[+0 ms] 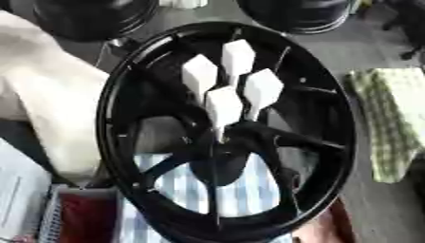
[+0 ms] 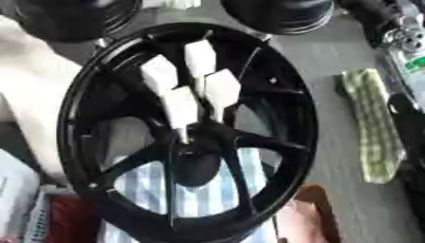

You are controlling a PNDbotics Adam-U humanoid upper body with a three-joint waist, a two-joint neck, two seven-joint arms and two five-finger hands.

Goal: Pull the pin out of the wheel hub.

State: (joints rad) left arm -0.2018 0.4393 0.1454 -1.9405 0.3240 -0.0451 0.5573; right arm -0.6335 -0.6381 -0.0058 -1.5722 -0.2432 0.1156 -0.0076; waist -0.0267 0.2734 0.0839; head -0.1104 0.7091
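A black spoked wheel hub (image 1: 324, 142) stands tilted and fills the middle of both views. Several white pins with flat faceted heads stick out of its upper middle; their thin shafts run down toward the hub's centre (image 1: 217, 161). The lowest pin (image 1: 222, 107) sits in front, and another pin (image 1: 237, 59) is the highest. My right arm (image 2: 405, 33), black with silver joints, comes in at the top right of the right eye view. A black part of it (image 2: 410, 137) runs down the right edge, clear of the hub. My left hand shows in no view.
Two more black wheels (image 1: 91, 19) (image 1: 303, 14) lie at the far edge. A cream cloth (image 1: 46, 95) is at the left and a green checked cloth (image 1: 390, 118) at the right. A blue striped cloth (image 1: 241, 194) lies under the hub, with a red-filled basket (image 1: 79, 216) at the lower left.
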